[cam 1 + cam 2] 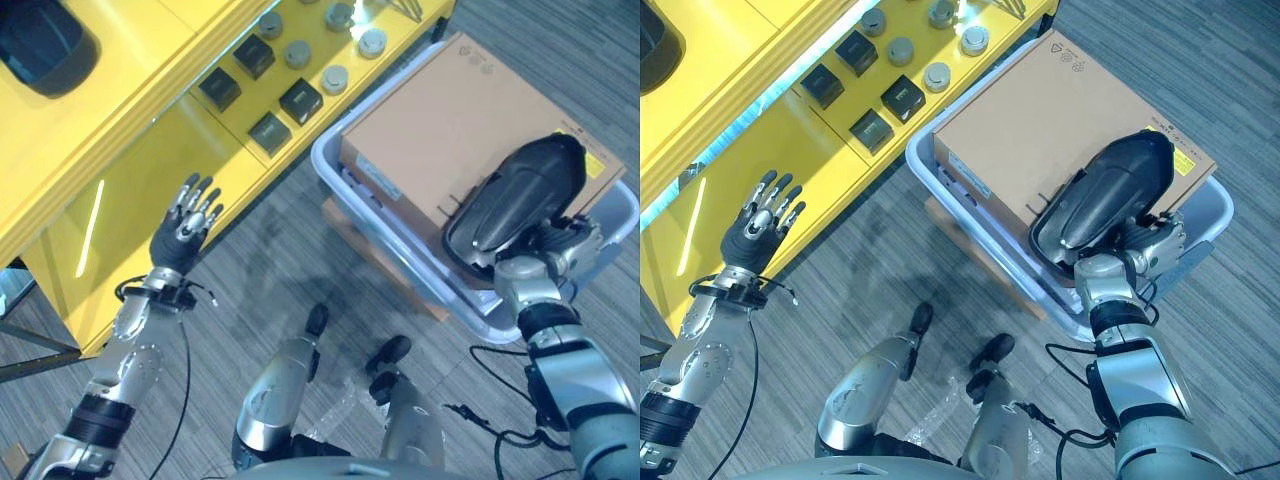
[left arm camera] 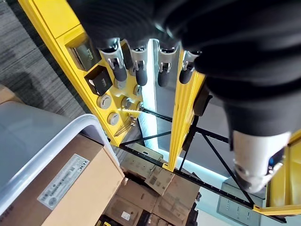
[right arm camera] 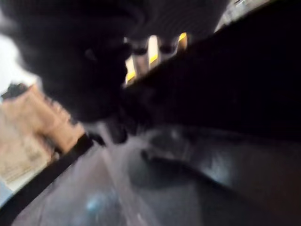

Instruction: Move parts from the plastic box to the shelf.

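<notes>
A pale plastic box (image 1: 345, 190) stands on the floor at the right, with a brown cardboard box (image 1: 450, 120) lying in it. A large black curved part (image 1: 520, 195) rests tilted on the cardboard at the box's near corner. My right hand (image 1: 1140, 250) is at its lower edge with half-open fingers; in the right wrist view the black part (image 3: 225, 94) looms dark and close. My left hand (image 1: 185, 225) is raised with straight, spread fingers in front of the yellow shelf (image 1: 130, 90), holding nothing. In the left wrist view its fingers (image 2: 141, 66) point toward the shelf.
On the shelf's lower level lie several black square boxes (image 1: 300, 100) and grey round parts (image 1: 335, 78). Another dark part (image 1: 45, 45) sits on the shelf's upper level at far left. A flat cardboard piece (image 1: 380, 262) lies under the plastic box.
</notes>
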Robot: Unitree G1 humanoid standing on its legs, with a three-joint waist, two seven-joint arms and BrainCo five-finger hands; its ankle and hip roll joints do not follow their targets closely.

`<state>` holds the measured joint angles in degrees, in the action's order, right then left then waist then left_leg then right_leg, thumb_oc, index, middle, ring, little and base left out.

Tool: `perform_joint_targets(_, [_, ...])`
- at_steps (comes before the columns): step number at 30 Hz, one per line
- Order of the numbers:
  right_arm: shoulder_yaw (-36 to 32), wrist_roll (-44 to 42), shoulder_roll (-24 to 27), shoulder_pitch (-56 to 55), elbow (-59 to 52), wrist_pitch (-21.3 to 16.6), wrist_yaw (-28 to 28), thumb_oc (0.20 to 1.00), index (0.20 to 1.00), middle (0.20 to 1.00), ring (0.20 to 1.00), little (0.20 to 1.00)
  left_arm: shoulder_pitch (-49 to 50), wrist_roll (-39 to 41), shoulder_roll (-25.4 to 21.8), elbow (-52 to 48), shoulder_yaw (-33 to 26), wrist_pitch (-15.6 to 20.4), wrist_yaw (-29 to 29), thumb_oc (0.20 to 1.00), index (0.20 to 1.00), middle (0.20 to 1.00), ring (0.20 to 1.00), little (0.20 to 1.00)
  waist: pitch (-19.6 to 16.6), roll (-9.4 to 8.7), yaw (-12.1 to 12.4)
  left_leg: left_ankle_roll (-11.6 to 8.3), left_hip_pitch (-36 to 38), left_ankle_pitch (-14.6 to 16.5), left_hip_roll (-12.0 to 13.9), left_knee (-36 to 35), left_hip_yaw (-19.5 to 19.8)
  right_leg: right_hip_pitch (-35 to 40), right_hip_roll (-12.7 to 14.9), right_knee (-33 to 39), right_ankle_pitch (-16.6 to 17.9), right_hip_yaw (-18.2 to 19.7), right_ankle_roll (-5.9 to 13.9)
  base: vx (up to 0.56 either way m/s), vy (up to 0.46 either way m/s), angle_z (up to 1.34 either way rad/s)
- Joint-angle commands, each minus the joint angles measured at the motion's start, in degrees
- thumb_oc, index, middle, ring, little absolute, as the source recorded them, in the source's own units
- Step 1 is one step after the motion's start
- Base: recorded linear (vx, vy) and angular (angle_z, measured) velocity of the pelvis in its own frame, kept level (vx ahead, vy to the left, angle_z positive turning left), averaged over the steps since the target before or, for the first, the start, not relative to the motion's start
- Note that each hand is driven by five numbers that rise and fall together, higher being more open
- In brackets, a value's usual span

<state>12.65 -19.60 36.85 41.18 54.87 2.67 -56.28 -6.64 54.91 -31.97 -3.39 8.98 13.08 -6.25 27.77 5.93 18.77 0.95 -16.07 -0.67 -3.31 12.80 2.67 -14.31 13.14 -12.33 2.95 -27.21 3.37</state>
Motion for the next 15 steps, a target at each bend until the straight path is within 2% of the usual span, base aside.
perform_joint_targets(1, [1.81,-0.97,3.77,2.07,-2.13,-3.44,-1.07,1.000,1.000,1.000,1.000,1.000,1.13,0.46,-2.63,-4.31,-2.42,3.89,0.14,1.000,1.000,1.000,1.000,1.000,-1.00,-0.86,0.85,-0.43,-7.14,2.94,-0.70,5.28,-1.79,4.89,1.74,1.91,-2.87,4.12,5.61,0.00,0.000,0.00])
perform_joint_targets(6, [1.38,-1.39,2.86,2.26,-4.55,-4.66,-0.34,1.000,1.000,1.000,1.000,1.000,0.67,0.51,-2.62,-4.02,-2.48,3.32,0.41,1.000,1.000,1.000,1.000,1.000,-1.10,-1.05,0.66,-0.44,-6.71,3.02,-0.65,5.00,-2.07,4.97,1.66,1.99,-2.88,4.21,5.67,0.00,0.000,0.00])
perform_joint_targets(11, [1.12,0.76,1.67,2.02,-8.45,-2.99,-0.68,1.000,1.000,1.000,1.000,1.000,0.75,0.40,-1.93,-4.49,-2.58,2.74,0.66,1.000,1.000,1.000,1.000,1.000,-1.32,-1.14,0.35,-0.47,-6.10,3.06,-0.57,4.61,-2.47,5.16,1.63,2.17,-2.87,4.44,5.71,0.00,0.000,0.00])
perform_joint_targets(15, [0.46,1.75,1.36,0.64,-9.92,-3.24,-0.51,1.000,1.000,1.000,1.000,1.000,1.02,0.42,-1.71,-4.74,-2.87,2.64,0.16,1.000,1.000,1.000,1.000,1.000,-1.37,-1.17,0.02,-0.49,-5.69,3.15,-0.43,4.47,-2.77,5.34,1.67,2.30,-2.73,4.57,5.80,-0.01,0.021,-0.04])
